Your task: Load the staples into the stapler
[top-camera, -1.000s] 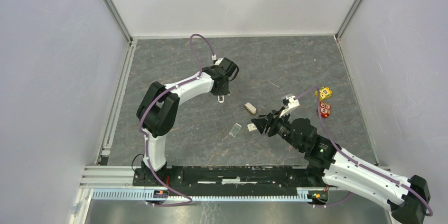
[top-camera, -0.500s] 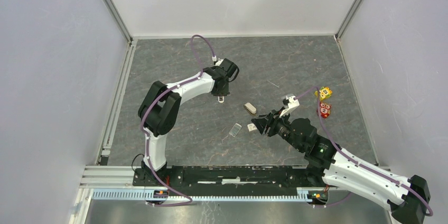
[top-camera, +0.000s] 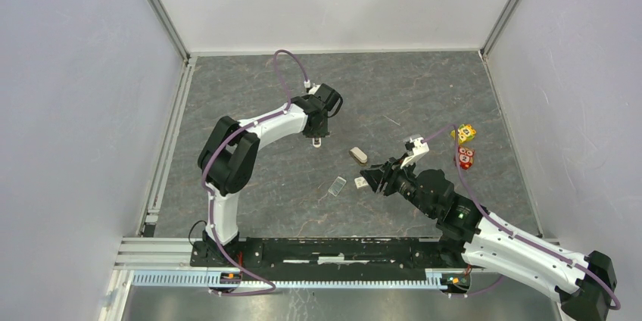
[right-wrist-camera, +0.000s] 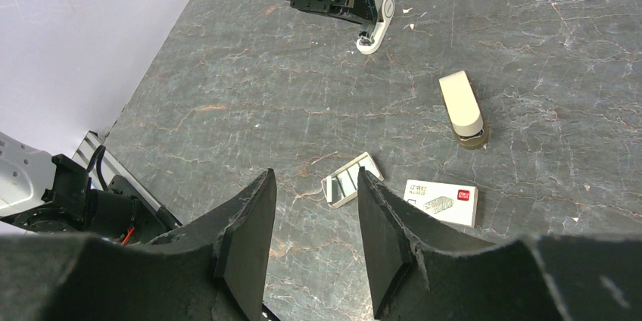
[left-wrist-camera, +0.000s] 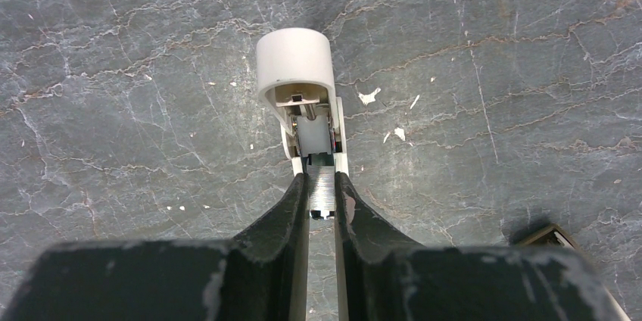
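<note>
Stapler (left-wrist-camera: 295, 71) fills the left wrist view. The left gripper (left-wrist-camera: 322, 182) is closed on a narrow ribbed silver piece at its near end, with the cover swung away and the channel bared ahead of the fingers. The ribbed silver piece in the grip looks like a strip of staples.

In the right wrist view the right gripper (right-wrist-camera: 314, 181) hangs over the table (right-wrist-camera: 227, 109) with its fingers apart and nothing between them. It is just short of the clear lid (right-wrist-camera: 350, 179), and the whitish staple box (right-wrist-camera: 441, 201) lies beside that. A beige oblong piece (right-wrist-camera: 463, 105) lies farther off, its purpose unclear. The staples themselves cannot be picked out, in lid or box.

The step in hand looks like setting the strip into the open stapler. That calls for a fine, low pinch and lining the strip up with the open channel.

The top view shows the two grippers well apart, with the stapler nearly hidden beneath the left one.
</note>
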